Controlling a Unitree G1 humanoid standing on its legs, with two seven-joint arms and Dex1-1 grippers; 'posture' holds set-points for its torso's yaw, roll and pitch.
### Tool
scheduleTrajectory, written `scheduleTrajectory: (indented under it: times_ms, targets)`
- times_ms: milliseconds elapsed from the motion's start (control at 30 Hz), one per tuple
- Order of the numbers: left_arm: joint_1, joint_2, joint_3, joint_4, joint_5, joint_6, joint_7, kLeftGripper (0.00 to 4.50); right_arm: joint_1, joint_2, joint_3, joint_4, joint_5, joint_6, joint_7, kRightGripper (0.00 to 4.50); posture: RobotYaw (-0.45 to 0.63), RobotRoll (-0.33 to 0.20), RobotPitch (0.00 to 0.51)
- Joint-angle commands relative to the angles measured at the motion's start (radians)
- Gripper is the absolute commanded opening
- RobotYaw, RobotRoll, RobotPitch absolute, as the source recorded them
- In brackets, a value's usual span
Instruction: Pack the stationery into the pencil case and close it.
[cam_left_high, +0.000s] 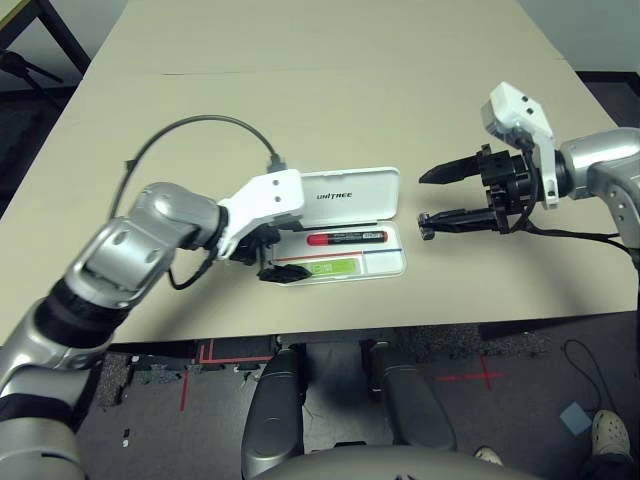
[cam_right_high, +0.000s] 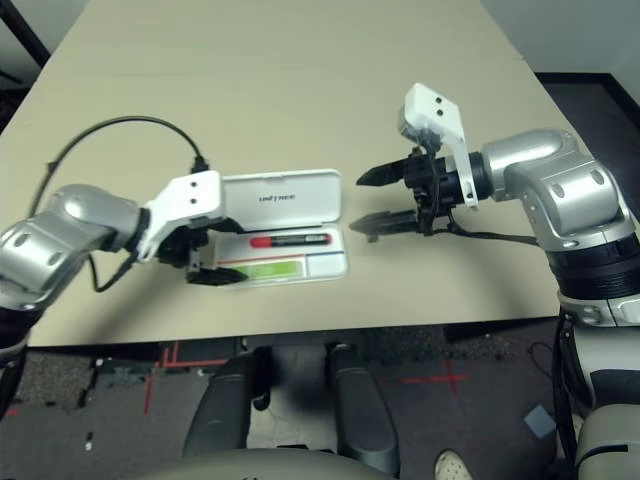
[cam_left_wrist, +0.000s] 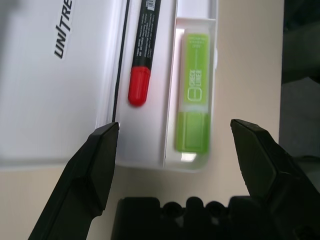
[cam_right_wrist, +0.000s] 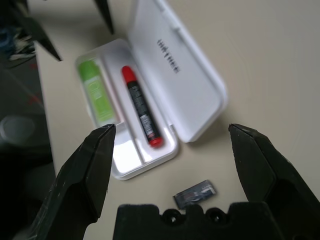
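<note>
The red marker and green bar lie in the open pencil case. The small grey piece waits just outside it. The right hand, wide open and empty, should pick it up next. The left hand is open and empty too.

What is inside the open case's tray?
The marker and green bar lie in the tray. The grey piece lies outside it. The left claw hides one end.

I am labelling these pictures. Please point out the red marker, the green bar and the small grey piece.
red marker (cam_right_wrist: 140, 112): right wrist view, on its black barrel.
green bar (cam_left_wrist: 192, 107): left wrist view, on its middle.
small grey piece (cam_right_wrist: 196, 193): right wrist view, on its top face.
</note>
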Motion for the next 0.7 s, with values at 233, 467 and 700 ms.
scheduleTrajectory:
  times_ms: [233, 467, 700]
  targets:
    - [0.056, 0.080, 0.086, -0.050, -0.072, -0.048, -0.059, 4.48, 0.015, 0.084, -0.035, -0.271, -0.084, 0.541, -0.470, 4.50, -0.03, 0.000, 0.241]
    - [0.027, 0.075, 0.062, -0.028, -0.057, -0.080, -0.066, 4.48, -0.012, 0.295, -0.110, -0.266, -0.130, 0.698, -0.747, 4.50, -0.05, 0.000, 0.240]
    - [0.021, 0.106, 0.074, -0.033, -0.059, -0.097, -0.094, 4.48, 0.068, 0.489, -0.152, -0.305, -0.142, 0.698, -1.003, 4.50, -0.05, 0.000, 0.246]
